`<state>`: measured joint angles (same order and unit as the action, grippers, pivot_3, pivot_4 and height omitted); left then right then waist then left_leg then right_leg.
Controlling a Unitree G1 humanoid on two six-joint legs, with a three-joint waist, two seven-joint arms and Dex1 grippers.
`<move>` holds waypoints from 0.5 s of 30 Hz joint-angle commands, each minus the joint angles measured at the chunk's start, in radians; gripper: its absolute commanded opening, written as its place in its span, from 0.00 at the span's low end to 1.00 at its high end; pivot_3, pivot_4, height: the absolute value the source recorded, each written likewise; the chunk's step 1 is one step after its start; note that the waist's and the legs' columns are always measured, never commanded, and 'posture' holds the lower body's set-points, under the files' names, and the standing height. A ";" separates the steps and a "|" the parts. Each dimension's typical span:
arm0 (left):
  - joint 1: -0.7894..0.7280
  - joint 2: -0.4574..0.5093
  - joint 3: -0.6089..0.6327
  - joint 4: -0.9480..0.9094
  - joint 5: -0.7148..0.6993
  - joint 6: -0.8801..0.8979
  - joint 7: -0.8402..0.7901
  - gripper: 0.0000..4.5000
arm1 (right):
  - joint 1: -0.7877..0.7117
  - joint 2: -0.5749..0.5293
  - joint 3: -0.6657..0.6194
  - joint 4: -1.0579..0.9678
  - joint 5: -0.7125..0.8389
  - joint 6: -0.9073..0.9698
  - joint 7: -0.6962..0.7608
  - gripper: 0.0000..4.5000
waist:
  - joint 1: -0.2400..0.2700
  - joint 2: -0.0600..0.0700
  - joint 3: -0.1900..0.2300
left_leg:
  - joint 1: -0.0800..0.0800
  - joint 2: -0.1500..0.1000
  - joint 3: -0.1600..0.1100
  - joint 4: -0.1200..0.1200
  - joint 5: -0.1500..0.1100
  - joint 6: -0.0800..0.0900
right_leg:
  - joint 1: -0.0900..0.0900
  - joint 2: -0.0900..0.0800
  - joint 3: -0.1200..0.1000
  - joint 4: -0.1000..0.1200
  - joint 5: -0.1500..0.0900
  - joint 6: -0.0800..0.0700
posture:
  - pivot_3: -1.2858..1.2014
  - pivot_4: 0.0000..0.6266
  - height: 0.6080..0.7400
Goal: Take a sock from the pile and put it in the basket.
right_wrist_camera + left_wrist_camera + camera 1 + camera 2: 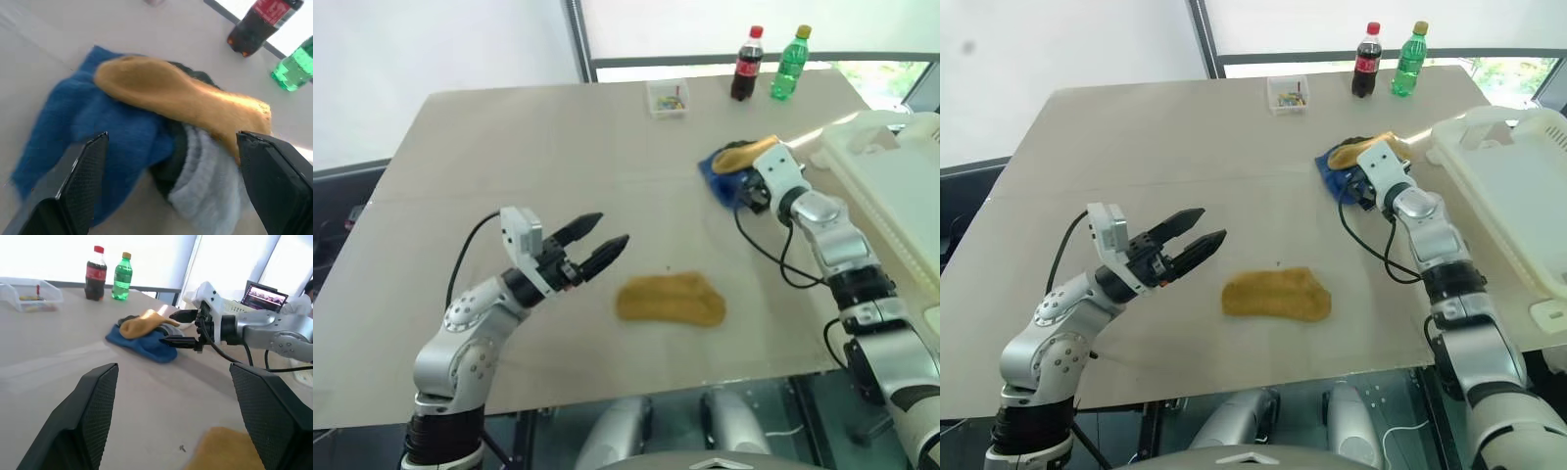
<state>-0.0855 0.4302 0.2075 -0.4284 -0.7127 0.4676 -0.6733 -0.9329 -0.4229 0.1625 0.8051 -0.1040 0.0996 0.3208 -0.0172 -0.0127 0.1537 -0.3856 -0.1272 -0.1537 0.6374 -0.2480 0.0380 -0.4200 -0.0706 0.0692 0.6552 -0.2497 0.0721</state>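
My right hand is wide open at the pile by the surface's right edge. My left hand is open too, empty. No sock is grabbed yet, and the basket waits.

Bright daylight from blown-out windows, soft faint shadows, close socks slightly blurred

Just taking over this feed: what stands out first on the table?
A mustard sock lies alone near the table's front edge, just right of the open left gripper. Farther back, the open right gripper sits at the pile of blue, yellow and grey socks. The cream basket stands at the right edge.
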 commanded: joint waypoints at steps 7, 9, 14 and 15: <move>0.052 -0.021 0.036 -0.115 -0.027 -0.026 0.084 0.87 | -0.158 0.004 -0.038 0.279 -0.035 -0.179 -0.032 0.83 | -0.003 0.000 0.000 | 0.001 0.000 0.000 0.000 0.000 0.000 | 0.000 0.000 0.000 0.001 0.000 0.000 | 0.52 0.24 1.00; 0.062 -0.022 0.036 -0.126 -0.030 -0.027 0.092 0.87 | -0.168 0.010 -0.040 0.301 -0.039 -0.195 -0.029 0.67 | -0.003 0.000 0.000 | 0.001 0.000 0.000 0.000 0.000 0.000 | 0.000 0.000 0.001 0.001 0.000 0.000 | 0.52 0.24 1.00; 0.083 -0.020 0.047 -0.145 -0.037 -0.030 0.111 0.87 | -0.191 0.031 -0.037 0.342 -0.055 -0.235 -0.041 0.58 | -0.015 0.000 0.000 | 0.001 0.000 0.001 0.001 0.000 0.000 | 0.000 0.000 0.001 0.003 0.000 0.000 | 0.52 0.24 1.00; 0.085 -0.019 0.048 -0.146 -0.037 -0.031 0.113 0.87 | -0.195 0.034 -0.038 0.347 -0.056 -0.238 -0.041 0.58 | -0.018 0.000 0.000 | 0.001 0.000 0.001 0.001 0.000 0.000 | 0.000 0.000 0.001 0.003 0.000 0.000 | 0.52 0.24 1.00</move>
<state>-0.0031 0.4070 0.2279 -0.5270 -0.7332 0.4633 -0.5645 -1.0891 -0.3845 0.1395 1.1583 -0.1543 -0.1072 0.2944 -0.0355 -0.0126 0.1536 -0.3842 -0.1271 -0.1532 0.6379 -0.2480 0.0379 -0.4196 -0.0701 0.0703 0.6578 -0.2497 0.0721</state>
